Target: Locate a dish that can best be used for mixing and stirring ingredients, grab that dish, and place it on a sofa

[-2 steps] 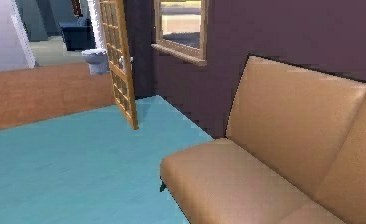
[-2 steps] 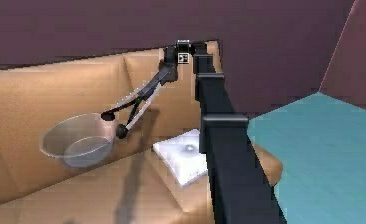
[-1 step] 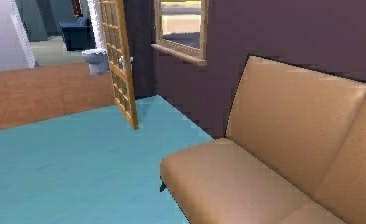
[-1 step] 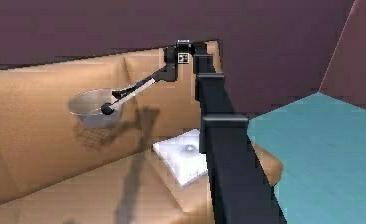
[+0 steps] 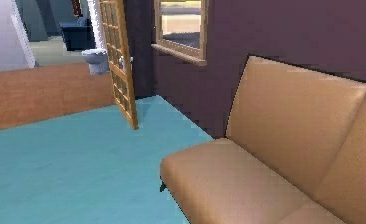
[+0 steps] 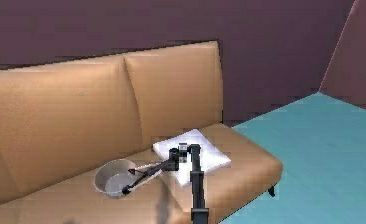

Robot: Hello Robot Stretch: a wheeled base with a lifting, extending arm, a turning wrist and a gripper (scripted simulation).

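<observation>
A grey metal bowl (image 6: 109, 177) lies on the seat of a tan sofa (image 6: 71, 110), toward the arm side view's left. The dark arm (image 6: 197, 188) rises from the bottom edge. At its far end the gripper (image 6: 135, 180) reaches left, with its thin fingers at the bowl's rim. The bowl rests on the cushion there, so I cannot tell whether the gripper holds anything. The same tan sofa (image 5: 291, 125) takes up the forward view's right.
A white folded cloth (image 6: 199, 147) lies on the sofa seat just right of the gripper. Teal floor (image 6: 321, 140) spreads beyond the sofa's end. In the forward view a wooden door (image 5: 119, 60) stands ajar, with a white toilet (image 5: 96, 60) past it and a framed window (image 5: 181, 30) on the purple wall.
</observation>
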